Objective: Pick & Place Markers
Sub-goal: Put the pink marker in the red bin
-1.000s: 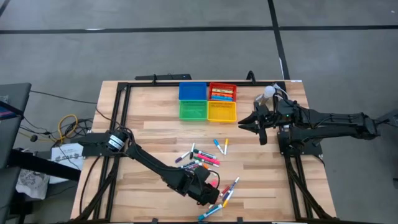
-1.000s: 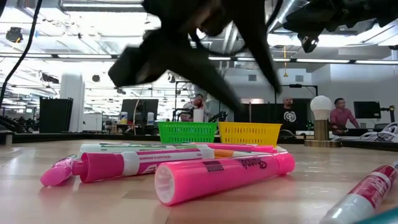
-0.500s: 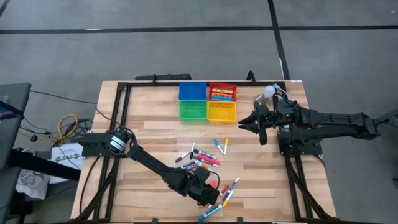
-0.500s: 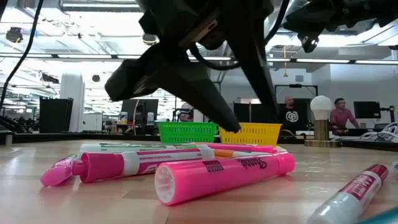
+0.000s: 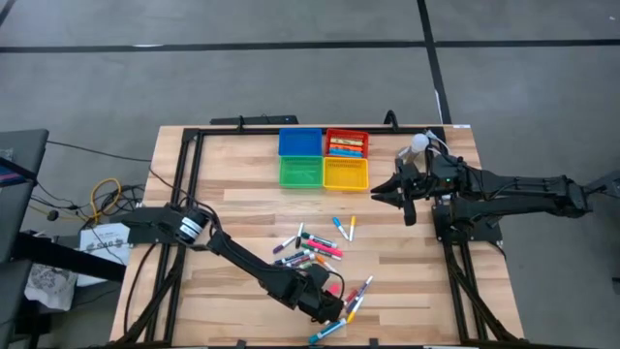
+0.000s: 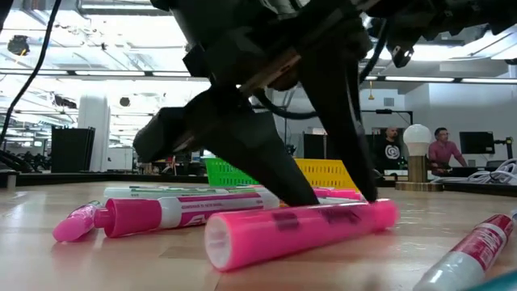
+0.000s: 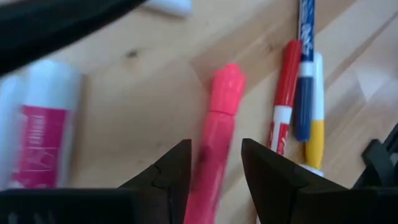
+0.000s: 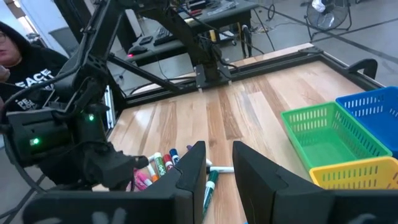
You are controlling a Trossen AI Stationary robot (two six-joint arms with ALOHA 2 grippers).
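The left gripper (image 7: pixel 214 171) is straddling the pink marker (image 7: pixel 214 140) lying on the table's (image 5: pixel 232 204) near edge, fingers half open, so it should be closing squarely around the barrel before lifting.

1. Left gripper (image 7: pixel 214 171), fingers either side of a pink marker (image 7: pixel 217 143) on the wooden table (image 7: pixel 137 106).
2. Red marker (image 7: pixel 285 93), beside a blue marker and a yellow marker (image 7: pixel 314 118).
3. Pink-labelled white marker (image 7: pixel 40 124).
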